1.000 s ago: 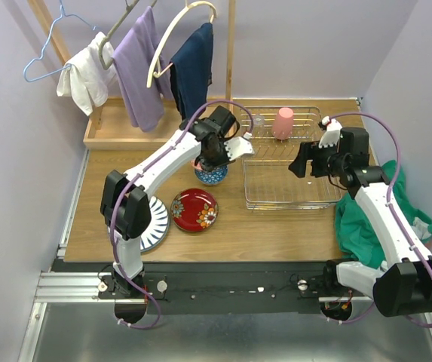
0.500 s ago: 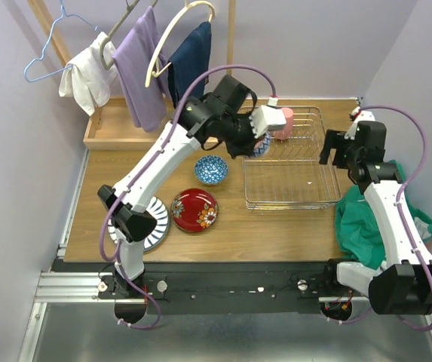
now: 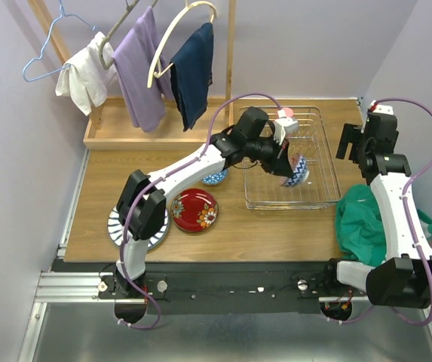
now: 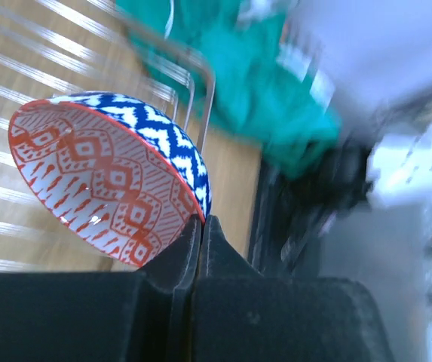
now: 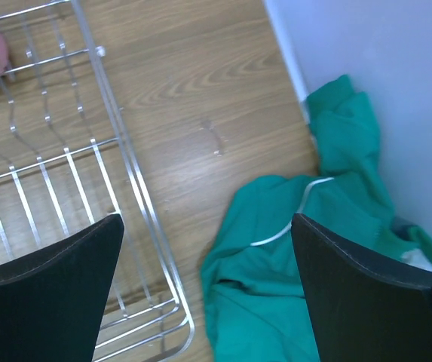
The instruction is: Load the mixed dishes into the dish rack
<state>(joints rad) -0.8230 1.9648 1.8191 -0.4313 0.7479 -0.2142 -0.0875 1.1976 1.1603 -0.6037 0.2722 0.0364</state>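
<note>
My left gripper [image 3: 284, 164] is shut on the rim of a small bowl [image 3: 296, 173], red-patterned inside and blue zigzag outside. It holds the bowl tilted over the silver wire dish rack [image 3: 314, 197]. In the left wrist view the fingertips [image 4: 200, 222] pinch the bowl [image 4: 102, 181] above the rack wires [image 4: 194, 84]. The pink cup [image 3: 286, 114] stands in the rack's far side, mostly hidden by the arm. The blue-white bowl [image 3: 216, 178], the red floral plate [image 3: 194, 210] and the striped plate [image 3: 136, 228] lie on the table left of the rack. My right gripper [image 3: 346, 143] is open and empty beside the rack's right edge [image 5: 134, 197].
A green cloth [image 3: 366, 222] lies at the table's right edge, also in the right wrist view [image 5: 314, 264]. A wooden tray [image 3: 114, 132] with hanging clothes [image 3: 142, 68] stands at the back left. The wall is close on the right.
My left arm carried the red-patterned bowl from beside the blue-white bowl rightward over the rack. My right arm drew back to the right, away from the rack.
</note>
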